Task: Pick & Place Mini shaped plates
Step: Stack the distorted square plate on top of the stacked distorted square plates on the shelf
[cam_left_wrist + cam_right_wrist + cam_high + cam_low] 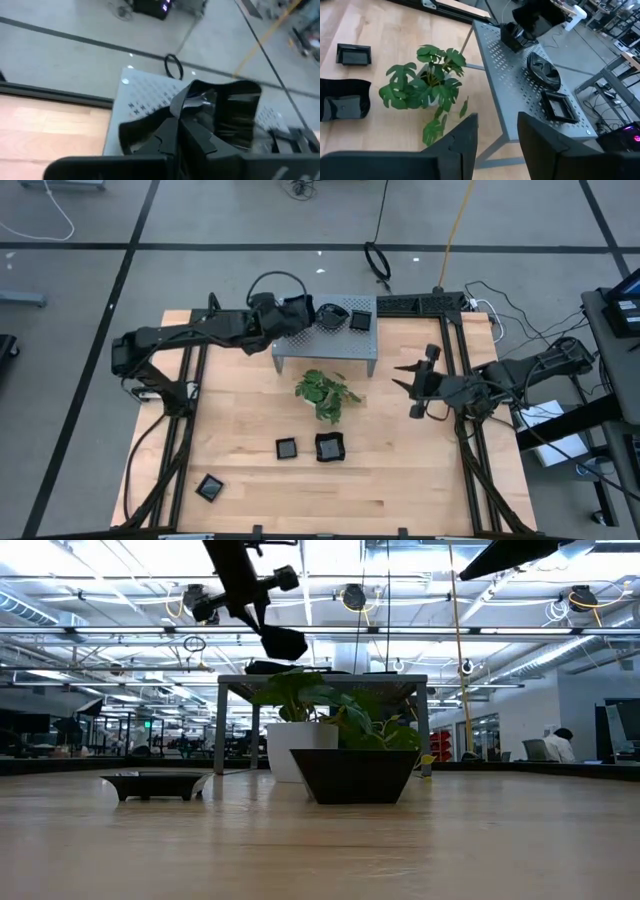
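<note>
So right now the left gripper (303,313) is up over the back-left part of the grey perforated stand (345,350), with its jaws clamped on a glossy black plate (227,112); in the left wrist view that dish sits right between the dark fingers (200,137), hanging above the stand's top. Just beyond that gripper, two more plates rest on the stand: a rounded wavy one (330,318) and a square one (360,321) right beside it. The right gripper (411,388) waits off to the side of the stand above the tabletop (420,470), jaws apart and holding nothing. Toward its front sits the leafy plant (325,392). Further out on the tabletop are three more plates: a small square one (287,448), a deeper one (330,447) next to it, and a lone one (209,487) well apart from both grippers.
</note>
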You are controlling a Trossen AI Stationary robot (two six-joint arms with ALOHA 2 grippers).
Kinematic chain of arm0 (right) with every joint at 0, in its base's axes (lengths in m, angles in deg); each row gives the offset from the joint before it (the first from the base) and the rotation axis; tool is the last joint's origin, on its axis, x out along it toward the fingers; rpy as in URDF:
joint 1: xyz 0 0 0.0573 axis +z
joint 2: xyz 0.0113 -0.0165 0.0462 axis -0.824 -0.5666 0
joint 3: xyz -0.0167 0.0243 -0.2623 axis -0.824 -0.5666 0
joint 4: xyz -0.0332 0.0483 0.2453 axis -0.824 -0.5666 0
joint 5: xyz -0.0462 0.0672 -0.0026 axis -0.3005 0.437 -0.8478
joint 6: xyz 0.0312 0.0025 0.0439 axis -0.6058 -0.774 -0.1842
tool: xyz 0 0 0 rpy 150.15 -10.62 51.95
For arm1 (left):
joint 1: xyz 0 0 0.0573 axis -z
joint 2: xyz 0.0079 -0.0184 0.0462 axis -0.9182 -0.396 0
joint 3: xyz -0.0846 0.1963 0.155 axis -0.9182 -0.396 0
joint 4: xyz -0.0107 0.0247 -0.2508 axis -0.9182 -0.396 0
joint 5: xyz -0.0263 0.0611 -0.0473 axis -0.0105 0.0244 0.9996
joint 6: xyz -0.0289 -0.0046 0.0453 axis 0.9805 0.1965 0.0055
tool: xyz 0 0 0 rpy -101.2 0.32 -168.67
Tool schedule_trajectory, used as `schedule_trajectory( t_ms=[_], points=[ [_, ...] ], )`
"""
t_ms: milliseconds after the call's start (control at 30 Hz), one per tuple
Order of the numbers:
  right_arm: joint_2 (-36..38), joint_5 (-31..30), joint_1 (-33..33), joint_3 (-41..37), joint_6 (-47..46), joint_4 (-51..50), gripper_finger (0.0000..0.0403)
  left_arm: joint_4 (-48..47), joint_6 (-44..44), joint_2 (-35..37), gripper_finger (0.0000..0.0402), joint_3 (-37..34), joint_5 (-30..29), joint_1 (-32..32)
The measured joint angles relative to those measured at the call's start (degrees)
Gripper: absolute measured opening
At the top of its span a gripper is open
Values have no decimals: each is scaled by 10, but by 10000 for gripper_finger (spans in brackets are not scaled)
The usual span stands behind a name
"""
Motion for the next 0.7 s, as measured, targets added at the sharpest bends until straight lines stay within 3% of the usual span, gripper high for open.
schedule_trajectory(
  t_ms=[700],
  points=[
    [0,2,-38,0,-2,0,125,-52,92,-4,14,0,-60,12]
  ],
)
